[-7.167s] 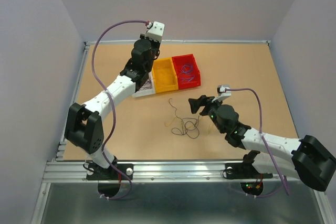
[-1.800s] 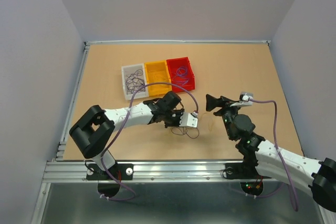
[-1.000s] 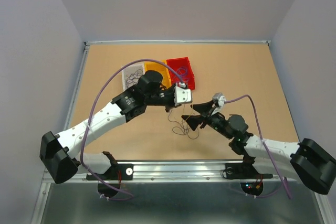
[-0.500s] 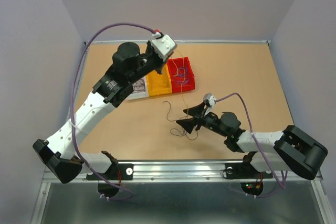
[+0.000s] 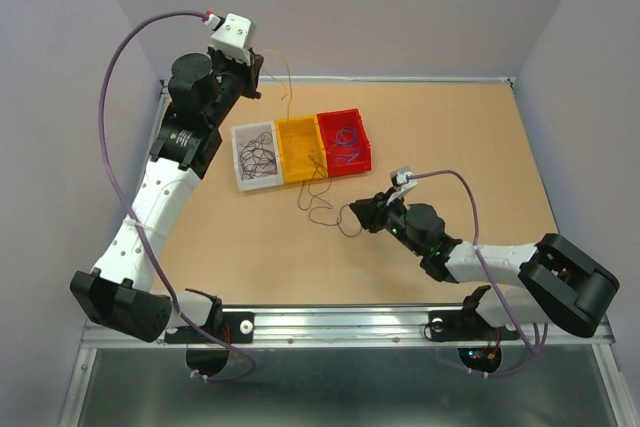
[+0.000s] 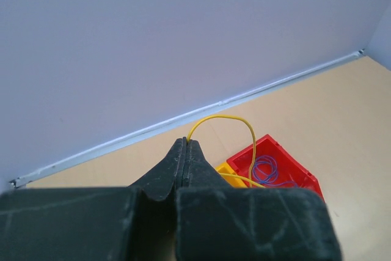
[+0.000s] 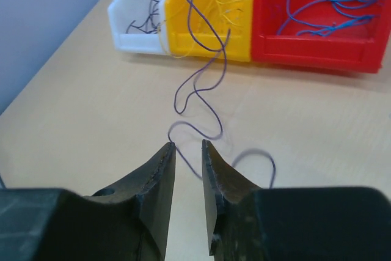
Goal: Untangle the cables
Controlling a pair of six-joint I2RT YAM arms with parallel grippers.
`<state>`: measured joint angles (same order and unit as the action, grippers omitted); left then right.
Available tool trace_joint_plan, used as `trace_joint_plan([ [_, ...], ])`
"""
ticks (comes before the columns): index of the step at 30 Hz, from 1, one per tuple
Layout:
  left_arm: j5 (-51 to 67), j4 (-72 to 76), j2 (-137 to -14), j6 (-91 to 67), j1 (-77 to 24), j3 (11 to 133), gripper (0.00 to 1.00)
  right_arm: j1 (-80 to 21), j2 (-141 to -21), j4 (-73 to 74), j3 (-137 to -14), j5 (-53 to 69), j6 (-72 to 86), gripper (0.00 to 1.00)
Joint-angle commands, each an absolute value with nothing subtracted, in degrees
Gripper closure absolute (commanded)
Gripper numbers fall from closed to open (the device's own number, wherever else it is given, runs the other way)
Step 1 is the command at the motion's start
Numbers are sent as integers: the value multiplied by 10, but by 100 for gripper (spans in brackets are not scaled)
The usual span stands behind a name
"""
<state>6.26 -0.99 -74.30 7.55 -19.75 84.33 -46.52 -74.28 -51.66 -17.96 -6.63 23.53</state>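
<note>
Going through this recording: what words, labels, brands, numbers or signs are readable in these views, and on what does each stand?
No text can be read in any view.
The white bin, yellow bin and red bin have plain walls with no label.
The left arm and right arm show no legible marking.

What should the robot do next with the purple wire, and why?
Probably close the right jaws on the purple wire. They stand slightly apart, low over the table, with that wire at their tips, while the left jaws, raised high, are shut on the yellow wire. Pinning the purple one might let the yellow one pull free.
</note>
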Motion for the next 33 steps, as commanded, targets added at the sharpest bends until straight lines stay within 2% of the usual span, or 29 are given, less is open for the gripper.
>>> trace_joint_plan([
  [1,106,34,-742,53,-195,824,100,-465,-722,-488,-200,-137,247,70],
  [3,111,34,-744,53,-195,810,100,-466,-705,-487,-196,-146,246,70],
  [5,106,37,-748,55,-195,805,100,-466,-700,-487,-194,-141,242,65],
  [6,107,37,-748,55,-195,802,100,-466,-700,-489,-195,-132,238,57],
  [7,115,36,-749,55,-195,801,100,-466,-703,-490,-198,-119,228,32],
  [8,139,34,-747,55,-195,801,100,-465,-711,-494,-208,-79,218,21],
  [10,164,27,-746,52,-195,805,100,-466,-737,-500,-221,-47,200,11],
  [13,199,1,-749,50,-195,832,100,-466,-766,-500,-254,-28,180,6],
  [18,232,-29,-737,52,-195,846,100,-466,-841,-488,-321,-83,146,5],
  [24,250,-54,-724,51,-195,876,100,-466,-951,-490,-418,-78,96,4],
  [30,260,-80,-702,51,-195,917,100,-465,-1027,-492,-489,-133,76,5],
  [32,259,-96,-699,54,-195,932,100,-465,-1046,-494,-495,-162,76,11],
  [33,260,-100,-697,54,-195,939,100,-464,-1049,-495,-495,-174,75,19],
])
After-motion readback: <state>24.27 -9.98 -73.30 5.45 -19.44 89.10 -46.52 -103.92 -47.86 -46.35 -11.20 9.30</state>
